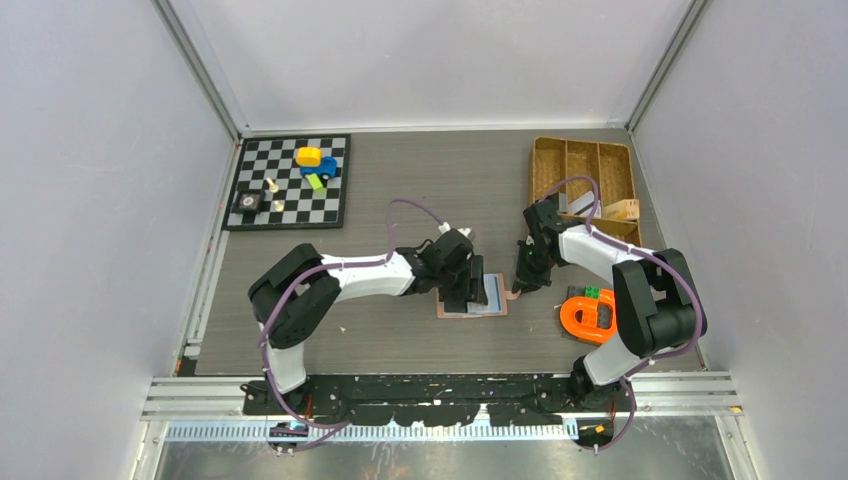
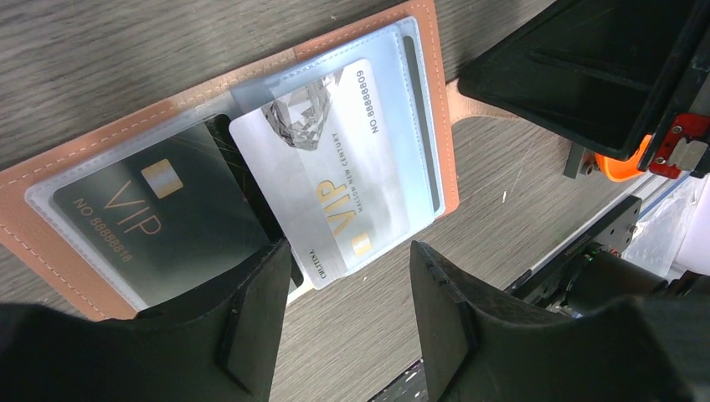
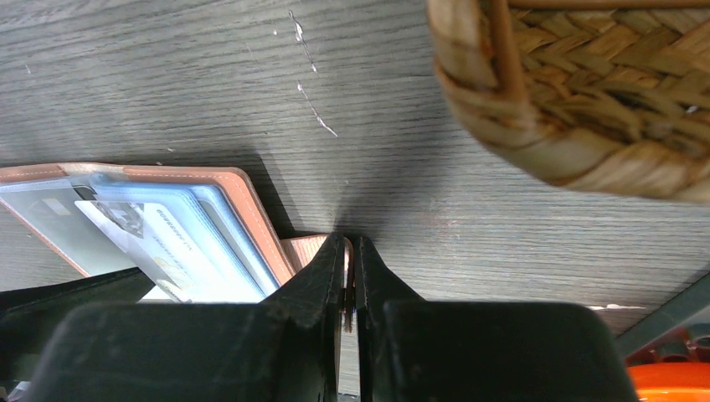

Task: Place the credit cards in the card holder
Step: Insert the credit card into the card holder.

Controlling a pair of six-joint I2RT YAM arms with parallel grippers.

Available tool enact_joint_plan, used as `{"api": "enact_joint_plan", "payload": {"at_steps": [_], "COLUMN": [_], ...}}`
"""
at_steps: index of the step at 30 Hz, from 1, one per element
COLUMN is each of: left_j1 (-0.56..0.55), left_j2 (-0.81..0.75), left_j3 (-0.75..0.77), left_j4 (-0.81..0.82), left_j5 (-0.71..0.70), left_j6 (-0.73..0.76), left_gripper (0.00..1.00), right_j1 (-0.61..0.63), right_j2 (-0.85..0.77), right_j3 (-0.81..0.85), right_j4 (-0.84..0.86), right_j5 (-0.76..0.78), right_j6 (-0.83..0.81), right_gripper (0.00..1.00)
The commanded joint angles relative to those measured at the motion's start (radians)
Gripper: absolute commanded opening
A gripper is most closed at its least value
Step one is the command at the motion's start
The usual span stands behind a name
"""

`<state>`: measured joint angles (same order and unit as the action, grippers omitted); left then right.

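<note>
At left, left gripper (image 2: pixel 347 276) with fingers spread, low over pink card holder (image 2: pixel 435 100) lying open mid-table (image 1: pixel 400 340). Dark card (image 2: pixel 159 218) sleeved in left pocket, pale card (image 2: pixel 335 167) skewed, partway into right pocket. At right, right gripper (image 3: pixel 352 251) pinched tight on snap tab (image 3: pixel 306 247).

The card holder (image 2: pixel 42 243) looked like smooth salmon leather with stitched edges, its inner sleeves (image 2: pixel 410 126) clear glossy plastic. The silver card (image 2: pixel 335 184) shone glossy; the dark grey card (image 2: pixel 159 218) looked matt. The table (image 3: pixel 167 75) showed matt, scratched wood grain, and the wicker tray (image 3: pixel 586 100) rough woven fibre.
</note>
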<state>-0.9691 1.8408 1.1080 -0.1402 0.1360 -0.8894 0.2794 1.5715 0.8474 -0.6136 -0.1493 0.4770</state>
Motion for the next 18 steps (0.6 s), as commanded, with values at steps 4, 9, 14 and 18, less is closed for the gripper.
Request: {"api": "enact_joint_plan", "payload": {"at_steps": [4, 9, 14, 18], "left_j1": [-0.014, -0.014, -0.015, -0.017], "left_j2": [0.015, 0.038, 0.058, 0.066], "left_j3": [0.062, 0.090, 0.111, 0.123], "left_j4": [-0.029, -0.020, -0.010, -0.008], "left_j5": [0.006, 0.019, 0.033, 0.041], "left_j6": [-0.002, 0.003, 0.002, 0.008], "left_gripper": [0.56, 0.56, 0.55, 0.55], "right_j1": [0.017, 0.019, 0.021, 0.021], "right_j2": [0.025, 0.027, 0.028, 0.022], "right_j3": [-0.001, -0.005, -0.007, -0.005], "right_j4": [0.007, 0.011, 0.011, 0.008], "right_j5": [0.019, 0.019, 0.020, 0.023], "right_j6": [-0.002, -0.002, 0.001, 0.003], "right_gripper": [0.01, 0.00, 0.01, 0.00]}}
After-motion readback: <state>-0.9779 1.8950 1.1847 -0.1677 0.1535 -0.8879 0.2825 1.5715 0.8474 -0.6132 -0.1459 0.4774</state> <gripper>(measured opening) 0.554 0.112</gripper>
